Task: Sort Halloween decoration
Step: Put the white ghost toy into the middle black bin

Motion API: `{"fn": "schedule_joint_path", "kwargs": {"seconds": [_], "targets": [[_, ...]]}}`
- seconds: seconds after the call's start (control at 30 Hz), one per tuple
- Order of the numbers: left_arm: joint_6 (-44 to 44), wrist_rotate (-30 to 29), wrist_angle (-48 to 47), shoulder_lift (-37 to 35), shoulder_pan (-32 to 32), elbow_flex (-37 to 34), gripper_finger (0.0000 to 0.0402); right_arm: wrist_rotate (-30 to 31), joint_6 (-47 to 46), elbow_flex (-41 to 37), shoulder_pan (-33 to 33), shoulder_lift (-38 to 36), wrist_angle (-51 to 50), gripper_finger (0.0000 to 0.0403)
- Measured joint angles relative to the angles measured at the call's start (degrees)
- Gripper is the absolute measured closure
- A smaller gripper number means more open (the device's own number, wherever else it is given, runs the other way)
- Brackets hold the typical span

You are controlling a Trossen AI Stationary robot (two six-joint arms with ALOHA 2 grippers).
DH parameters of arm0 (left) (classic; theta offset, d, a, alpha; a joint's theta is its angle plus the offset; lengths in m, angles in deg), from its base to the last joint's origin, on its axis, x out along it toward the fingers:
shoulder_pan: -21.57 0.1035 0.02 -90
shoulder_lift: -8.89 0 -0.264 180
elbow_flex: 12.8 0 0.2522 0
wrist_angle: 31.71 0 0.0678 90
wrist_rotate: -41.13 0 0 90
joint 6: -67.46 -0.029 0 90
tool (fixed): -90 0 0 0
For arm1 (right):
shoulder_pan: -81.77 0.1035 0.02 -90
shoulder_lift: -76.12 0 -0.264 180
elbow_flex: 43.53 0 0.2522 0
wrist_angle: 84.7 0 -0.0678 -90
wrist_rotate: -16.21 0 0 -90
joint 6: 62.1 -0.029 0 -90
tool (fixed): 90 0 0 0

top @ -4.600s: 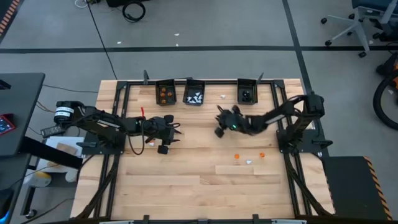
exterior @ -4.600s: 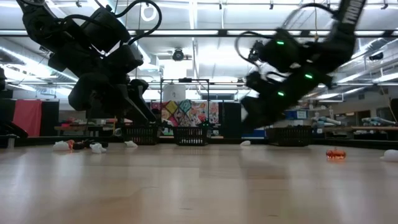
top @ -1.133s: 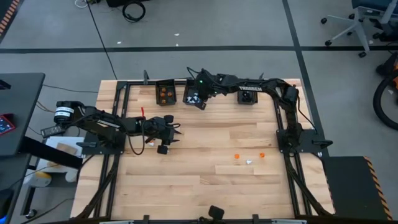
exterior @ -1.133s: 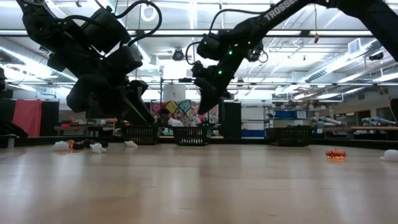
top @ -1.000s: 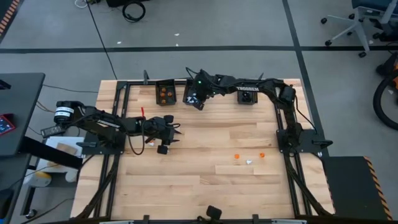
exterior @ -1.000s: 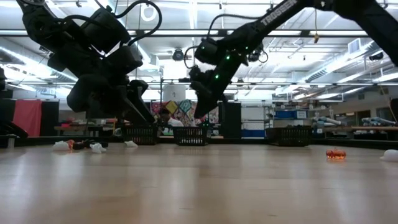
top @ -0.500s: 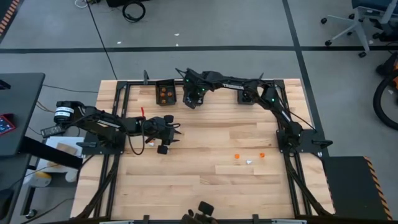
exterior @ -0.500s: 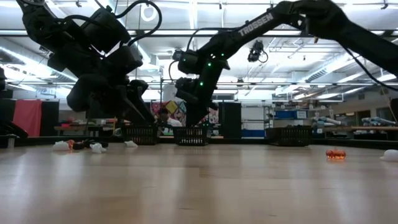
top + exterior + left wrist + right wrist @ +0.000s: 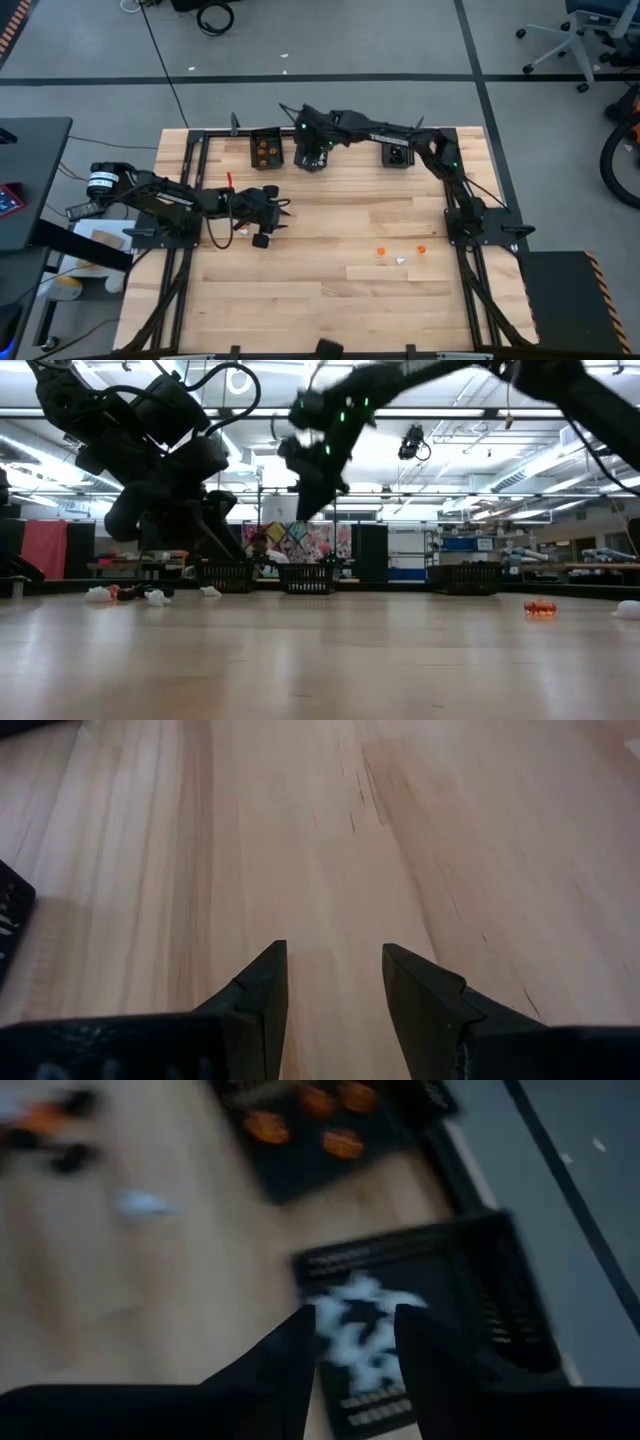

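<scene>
Tiny white trinkets (image 9: 362, 1328) fill the middle bin (image 9: 500, 1300) under the empty, parted right gripper (image 9: 355, 1342); the left gripper (image 9: 330, 982) is also parted.

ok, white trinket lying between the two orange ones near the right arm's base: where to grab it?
Judgement: take the white trinket from straight above, fingers across its narrow width. It lies flat on the table, orange trinkets on either side but apart. The right hand is at the white bin.

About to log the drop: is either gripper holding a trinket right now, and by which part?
Nothing held. The right gripper hangs open over the bin of white trinkets; the left gripper is open above bare table.
</scene>
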Motion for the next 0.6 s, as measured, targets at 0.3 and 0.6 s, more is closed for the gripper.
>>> {"fn": "schedule_joint_path", "kwargs": {"seconds": [0.3,0.6], "targets": [[1.45,0.02,-1.83,0.0,0.0,0.0,0.0258,8.78,-6.03,-17.92,11.14,-10.07,5.18,0.026],[1.94,0.03,-5.0,-0.02,-2.18,0.25,0.0258,11.45,-17.1,-42.39,22.51,-22.04,18.38,0.026]]}}
